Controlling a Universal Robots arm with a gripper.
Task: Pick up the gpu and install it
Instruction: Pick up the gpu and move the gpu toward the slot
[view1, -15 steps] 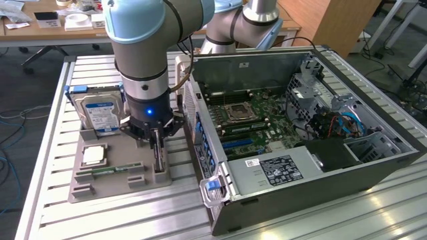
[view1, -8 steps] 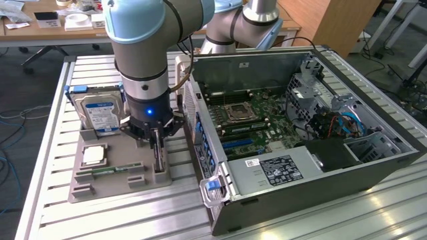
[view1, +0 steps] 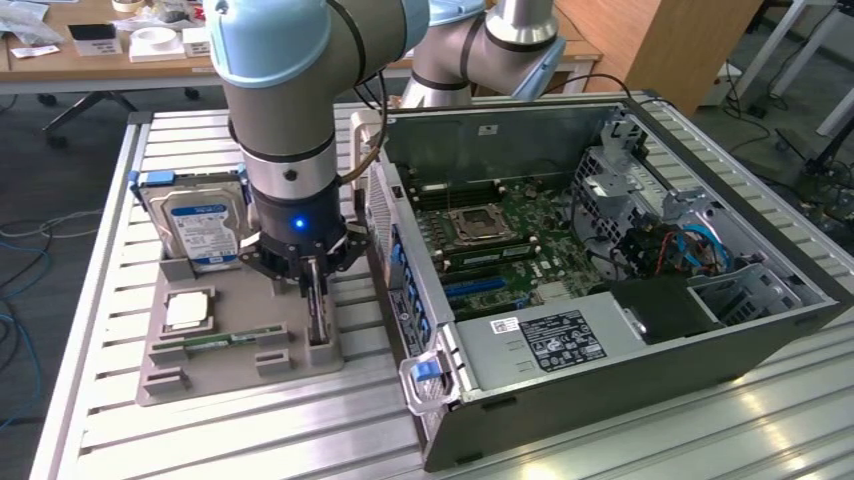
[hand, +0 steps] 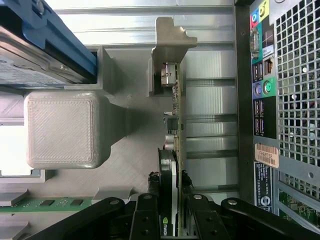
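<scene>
**Gripper clenched on the gpu, card upright in its holder**

In the exterior view we see the gripper (view1: 315, 288) lowered onto the grey holder tray (view1: 227, 378), which lies on the slatted metal surface (view1: 200, 445) toward the exterior view's left. The gpu (view1: 318, 325) stands on edge in a slot of that tray, and the gripper's fingers close on it from both sides.

The wrist view confirms it. The gripper (hand: 170, 181) clasps the thin card, with the fingers (hand: 154, 192) pressed against its faces. The gpu (hand: 176, 125) runs away from the gripper to its metal bracket, and its lower edge sits in the tray.

The hard drive (view1: 200, 225) with its blue label stands upright in the same tray, in the upper left part of it. A processor (view1: 187, 310) and a green memory stick (view1: 220, 340) lie lower down in the frame.

The open computer case (view1: 601, 405) rests just beside the tray on the exterior view's right, its motherboard (view1: 494, 240) exposed.
</scene>
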